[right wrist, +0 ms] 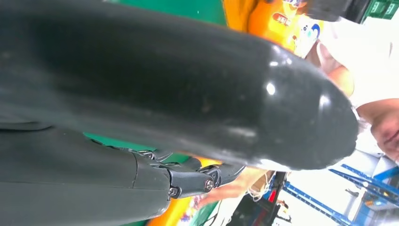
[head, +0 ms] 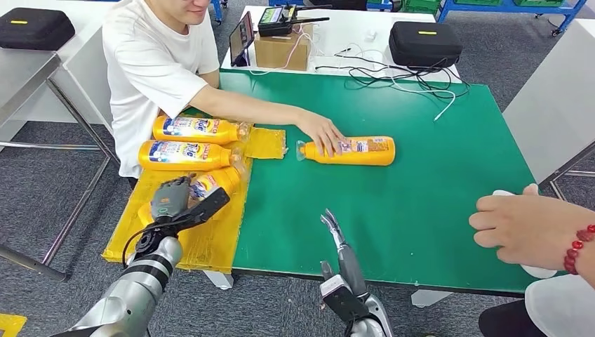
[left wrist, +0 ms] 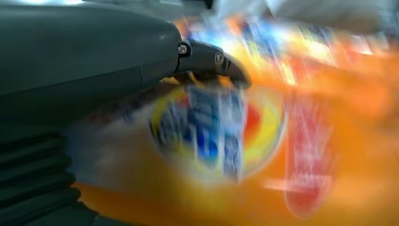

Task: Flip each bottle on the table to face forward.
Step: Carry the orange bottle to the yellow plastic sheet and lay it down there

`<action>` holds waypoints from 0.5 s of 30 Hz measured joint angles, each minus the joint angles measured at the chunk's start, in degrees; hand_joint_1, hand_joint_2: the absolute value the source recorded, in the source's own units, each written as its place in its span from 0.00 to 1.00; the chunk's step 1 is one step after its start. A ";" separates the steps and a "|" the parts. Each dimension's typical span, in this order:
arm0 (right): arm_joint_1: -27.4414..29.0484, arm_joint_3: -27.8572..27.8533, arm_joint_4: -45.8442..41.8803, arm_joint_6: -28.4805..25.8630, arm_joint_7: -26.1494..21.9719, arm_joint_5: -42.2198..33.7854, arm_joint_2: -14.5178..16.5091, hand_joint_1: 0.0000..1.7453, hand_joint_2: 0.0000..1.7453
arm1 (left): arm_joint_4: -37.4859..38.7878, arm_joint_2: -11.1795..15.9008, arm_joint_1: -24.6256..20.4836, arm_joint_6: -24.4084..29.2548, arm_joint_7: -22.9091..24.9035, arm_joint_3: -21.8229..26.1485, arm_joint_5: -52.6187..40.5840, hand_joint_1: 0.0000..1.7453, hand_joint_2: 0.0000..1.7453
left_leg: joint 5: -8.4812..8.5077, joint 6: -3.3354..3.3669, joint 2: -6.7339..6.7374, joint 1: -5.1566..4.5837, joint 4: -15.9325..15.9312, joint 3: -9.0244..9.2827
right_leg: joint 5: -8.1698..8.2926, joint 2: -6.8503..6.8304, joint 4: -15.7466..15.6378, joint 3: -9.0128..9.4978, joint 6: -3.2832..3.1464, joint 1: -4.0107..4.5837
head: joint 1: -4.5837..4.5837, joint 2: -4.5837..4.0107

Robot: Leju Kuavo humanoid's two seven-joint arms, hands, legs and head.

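L hand (head: 170, 198) is open against the nearest orange detergent bottle (head: 210, 184), on the yellow mat (head: 203, 242) at the table's left edge; wrist cam is blurred, label fills it. R hand (head: 335, 235) holds nothing, fingers apart, at the near edge of the green table (head: 421, 203). A person's hand (head: 321, 132) rests on the center bottle (head: 358, 150). Risks imo: slick bottle slipping mid-flip, or knocking the neighbor bottle (head: 186, 155) just beyond; a collision if R reaches for the center one.
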 joint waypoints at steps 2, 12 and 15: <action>0.13 -0.16 -0.28 -0.06 0.00 0.03 -0.02 0.00 0.00 | 0.08 0.17 -0.13 -2.85 -0.05 -1.77 0.24 0.00 0.00 | 0.01 0.01 -0.03 -0.01 0.00 0.06 | 0.00 -0.04 0.00 0.04 0.00 -0.01 | -0.01 0.01; 0.33 -1.08 -1.04 -0.36 0.00 1.02 -0.10 0.00 0.00 | -1.43 0.91 0.45 -7.21 4.18 -13.76 -3.35 0.00 0.00 | 0.02 0.03 -0.91 -0.04 0.01 0.31 | -0.28 -0.82 -0.02 0.06 0.17 -0.04 | 0.00 -0.01; 0.35 -1.20 -1.34 -0.44 0.00 1.19 -0.14 0.00 0.00 | -2.25 0.97 1.32 -6.62 4.85 -17.01 -3.92 0.00 0.00 | 0.01 0.04 -0.97 -0.06 0.02 0.24 | -0.31 -0.88 -0.02 0.34 0.24 -0.09 | 0.01 -0.01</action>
